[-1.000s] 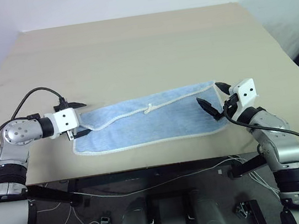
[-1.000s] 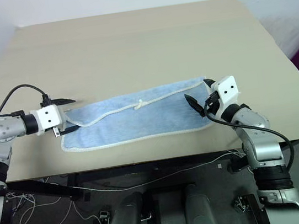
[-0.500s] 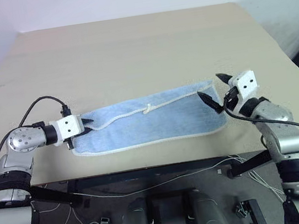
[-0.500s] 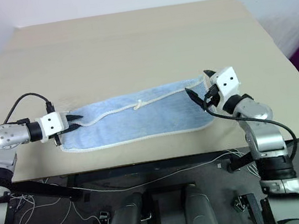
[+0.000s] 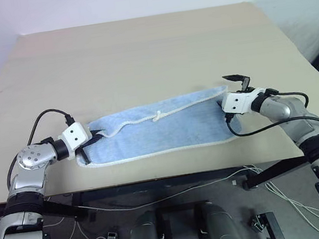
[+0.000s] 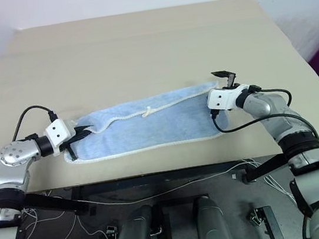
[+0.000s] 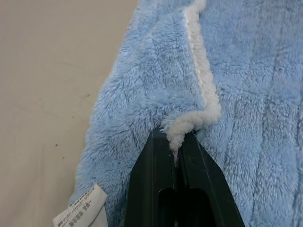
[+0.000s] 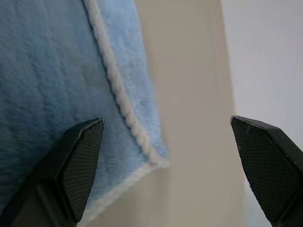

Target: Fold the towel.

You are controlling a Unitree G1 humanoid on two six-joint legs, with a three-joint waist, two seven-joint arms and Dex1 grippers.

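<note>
From the head views, you have the towel [image 5: 161,128] lying as a long strip along the near edge of the surface [image 5: 139,57], one long edge folded over. It is soft, light terry, so expect it to sag and drag; grip it by the stitched edging. In the left wrist view, your left gripper [image 7: 176,144] has its jaws pressed together, pinching the white edging [image 7: 199,80]. In the right wrist view, your right gripper [image 8: 168,156] has its jaws spread wide astride the towel's far corner, not yet gripping.
</note>
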